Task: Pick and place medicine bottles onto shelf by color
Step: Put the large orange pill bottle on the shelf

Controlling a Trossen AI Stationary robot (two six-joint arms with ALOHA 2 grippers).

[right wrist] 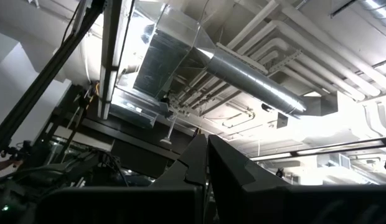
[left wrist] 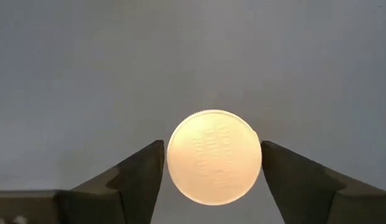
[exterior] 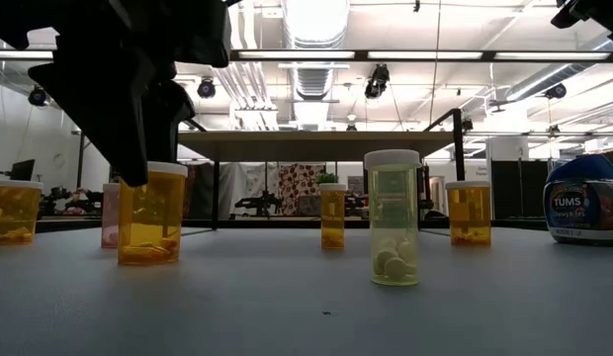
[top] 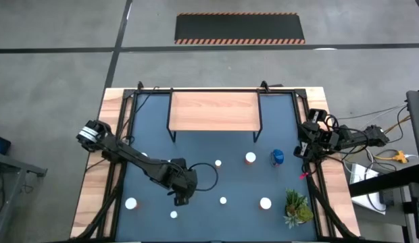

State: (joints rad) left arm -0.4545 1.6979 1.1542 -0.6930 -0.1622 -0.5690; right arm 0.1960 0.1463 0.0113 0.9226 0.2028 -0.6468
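The empty shelf [top: 213,111] is seen at twelve o'clock, while at seven o'clock the left gripper [left wrist: 211,163], narrowly spread, brackets an orange bottle [exterior: 151,214], which should be centred before closing; the right gripper [right wrist: 207,163] is parked closed.

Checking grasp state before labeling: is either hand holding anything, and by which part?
Nothing held yet. The left hand is open, fingers straddling a bottle's white cap with gaps on both sides. The right hand is shut and empty at the table's right edge.
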